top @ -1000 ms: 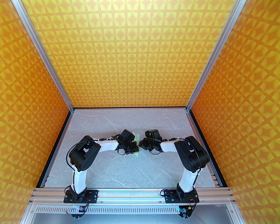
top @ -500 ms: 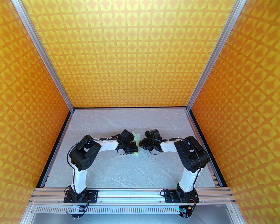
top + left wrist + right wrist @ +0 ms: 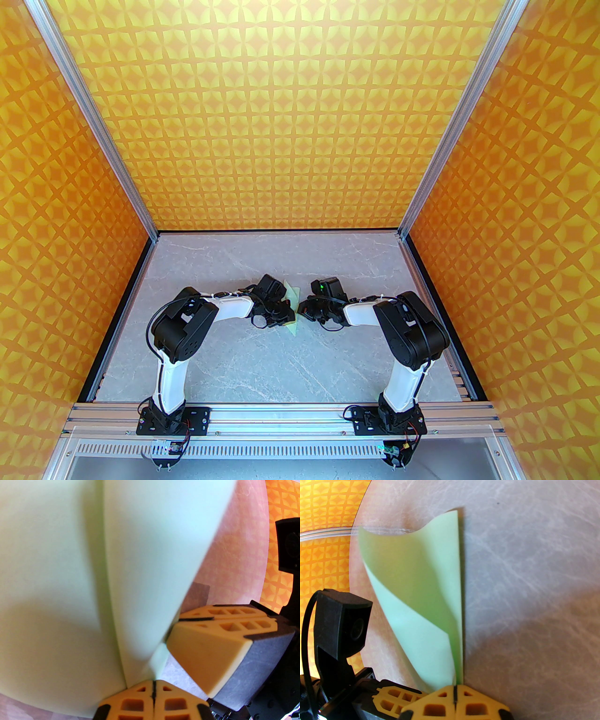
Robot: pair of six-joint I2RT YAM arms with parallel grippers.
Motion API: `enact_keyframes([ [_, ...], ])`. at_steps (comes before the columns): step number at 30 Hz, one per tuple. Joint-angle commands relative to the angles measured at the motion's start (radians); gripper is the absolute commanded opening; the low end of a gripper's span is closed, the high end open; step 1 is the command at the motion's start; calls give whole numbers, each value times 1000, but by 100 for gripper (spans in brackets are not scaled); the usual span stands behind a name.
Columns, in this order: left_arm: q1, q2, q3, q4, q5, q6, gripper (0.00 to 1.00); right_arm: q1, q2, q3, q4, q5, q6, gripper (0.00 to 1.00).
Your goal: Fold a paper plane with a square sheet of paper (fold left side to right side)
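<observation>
Overhead, square sheet of paper (image 3: pixel 294 294) a sliver; wrist-close, curled, left jaws and right jaws tight on it.

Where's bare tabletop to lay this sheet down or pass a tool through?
Free: the wide table patch bordered by the left arm, right arm and base rail, and the far strip up to the back wall. Crowded: the centre, where the left tool and right tool both pinch the green paper sheet.

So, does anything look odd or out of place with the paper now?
The square sheet of paper curls up in a loose, uncreased bow, pinched at its edge by the shut right hand. This looks like mid-fold, not damage; no tear shows.
</observation>
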Motion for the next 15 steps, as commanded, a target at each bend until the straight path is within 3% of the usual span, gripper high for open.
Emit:
enact_keyframes([
  [1, 1, 19, 6, -52, -25, 15, 1, -3, 9, -32, -43, 36, -10, 0],
  [9, 55, -47, 92, -104, -21, 58, 6, -2, 8, -33, -44, 38, -11, 0],
  [15, 77, 7, 153, -127, -3, 89, 6, -3, 10, -33, -42, 39, -11, 0],
])
